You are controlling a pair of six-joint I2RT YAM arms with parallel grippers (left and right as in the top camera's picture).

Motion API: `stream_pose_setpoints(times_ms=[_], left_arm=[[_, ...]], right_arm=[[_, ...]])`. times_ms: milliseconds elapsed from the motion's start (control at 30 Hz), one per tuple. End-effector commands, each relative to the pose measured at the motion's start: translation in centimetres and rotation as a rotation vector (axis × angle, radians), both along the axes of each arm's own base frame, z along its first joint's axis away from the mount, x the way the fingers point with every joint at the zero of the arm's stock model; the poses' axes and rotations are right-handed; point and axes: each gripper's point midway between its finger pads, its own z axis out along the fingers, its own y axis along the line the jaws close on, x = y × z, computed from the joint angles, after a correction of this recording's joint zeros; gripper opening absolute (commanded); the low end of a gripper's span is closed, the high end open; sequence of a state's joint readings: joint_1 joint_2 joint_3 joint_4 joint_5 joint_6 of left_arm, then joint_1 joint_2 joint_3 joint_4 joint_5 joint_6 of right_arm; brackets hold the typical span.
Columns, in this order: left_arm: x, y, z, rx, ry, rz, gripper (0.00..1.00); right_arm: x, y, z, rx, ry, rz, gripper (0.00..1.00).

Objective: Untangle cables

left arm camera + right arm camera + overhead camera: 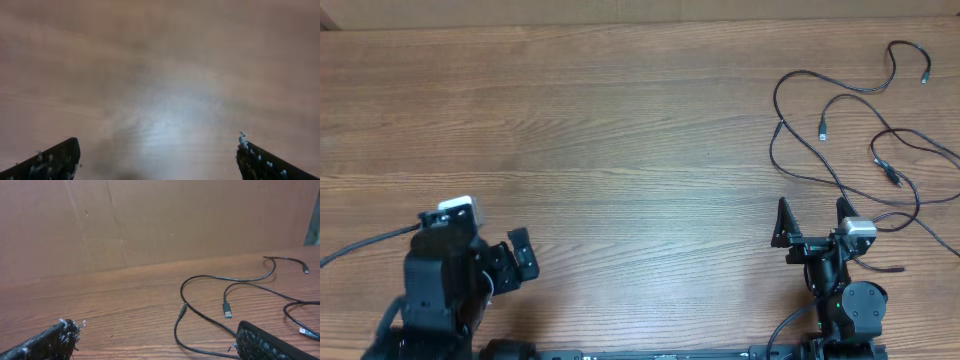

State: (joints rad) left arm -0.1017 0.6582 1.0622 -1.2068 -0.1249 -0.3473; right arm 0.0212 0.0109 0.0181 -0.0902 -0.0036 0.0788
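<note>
Down at the lower left of the overhead frame, the left gripper [510,262] sits with its fingers spread. Its wrist view shows both black tips at the bottom corners and nothing but blurred wood between them, but it is well above the brown wood-grain table [620,130].

Lower right, the right gripper [812,222] is spread wide too, nothing between its fingers.

Just beyond it, filling the upper right of the overhead frame, lie the thin black flexible cables [779,128], loose loops crossing one another flat on the wood.

These look light, limp and springy. They'll drag and snake along rather than lift cleanly, and a thin cord could slip out of a pinch. The best bet is a stiffer spot, such as the small metal-tipped plug [227,311] or the cord right behind it.

The overhead maps every loop and crossing. The right wrist camera shows only some of the strands, but sees them from low down, and behind them a plain brown cardboard wall [150,220] that the overhead barely catches.
</note>
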Motion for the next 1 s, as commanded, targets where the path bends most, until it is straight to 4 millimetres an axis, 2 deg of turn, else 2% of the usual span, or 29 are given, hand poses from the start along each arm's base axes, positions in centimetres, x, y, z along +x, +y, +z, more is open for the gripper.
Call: stream_pose_setpoints(times_ms=[0, 200, 333, 533, 733, 833, 900, 967], left_arm=[[1.0, 1.0, -1.6, 0.020, -0.112, 0.025, 1.00], [3.0, 0.3, -5.2, -0.006, -0.331, -0.011, 1.00], [4.4, 0.2, -6.2, -0.015, -0.489, -0.015, 1.00], [5.4, 0.2, -6.1, -0.017, -0.706, -0.016, 1.00], [6.1, 0.2, -4.8, 0.045, -0.909, -0.038, 0.99], [6.1, -0.5, -4.3, 0.162, -0.924, -0.122, 1.00], [6.1, -1.5, -4.7, 0.251, -0.906, -0.214, 1.00], [6.2, -2.0, -6.8, 0.262, -0.825, -0.264, 1.00]], right_arm=[[0.0, 0.3, -0.2, 0.007, -0.003, 0.013, 1.00], [0.0, 0.3, -0.2, 0.007, -0.003, 0.013, 1.00], [0.0, 0.3, -0.2, 0.007, -0.003, 0.013, 1.00], [0.0, 0.3, -0.2, 0.007, -0.003, 0.013, 1.00], [0.0, 0.3, -0.2, 0.007, -0.003, 0.013, 1.00], [0.0, 0.3, -0.2, 0.007, -0.003, 0.013, 1.00], [0.0, 0.3, -0.2, 0.007, -0.003, 0.013, 1.00], [0.0, 0.3, -0.2, 0.007, -0.003, 0.013, 1.00]])
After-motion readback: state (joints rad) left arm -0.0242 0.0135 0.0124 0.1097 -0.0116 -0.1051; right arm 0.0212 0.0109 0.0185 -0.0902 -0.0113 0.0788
